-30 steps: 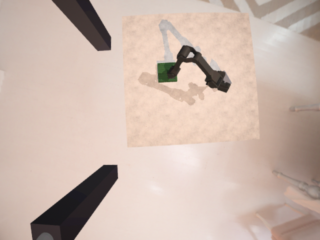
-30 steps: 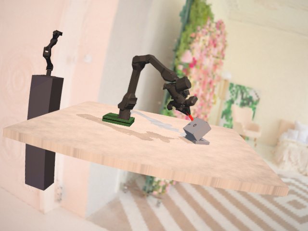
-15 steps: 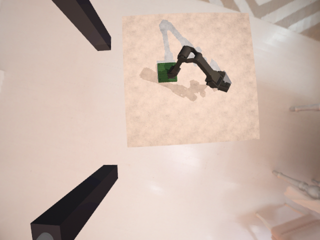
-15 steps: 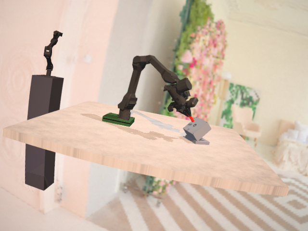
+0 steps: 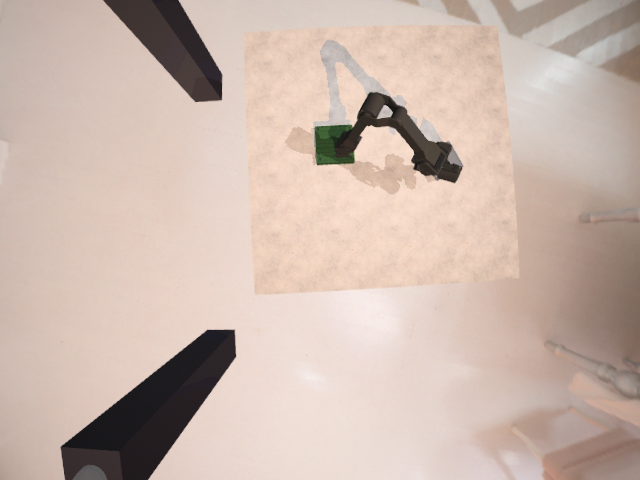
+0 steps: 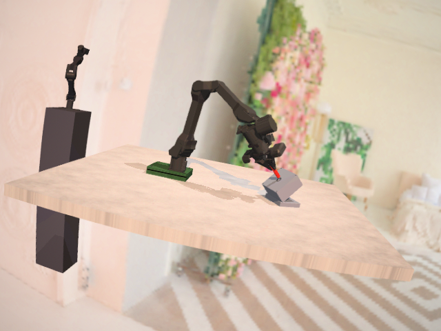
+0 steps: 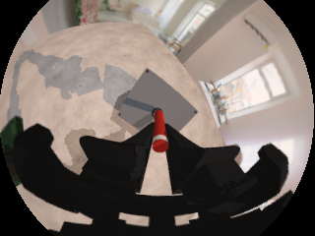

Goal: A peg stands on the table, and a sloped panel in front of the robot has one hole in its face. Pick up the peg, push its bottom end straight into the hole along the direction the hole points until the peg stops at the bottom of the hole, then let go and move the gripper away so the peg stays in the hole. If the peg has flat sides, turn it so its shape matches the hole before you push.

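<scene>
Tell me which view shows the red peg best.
The wrist view: the red peg appears large there, running from its near end toward the hole. The exterior view shows only a short red length above the grey panel; the top view shows none.
</scene>
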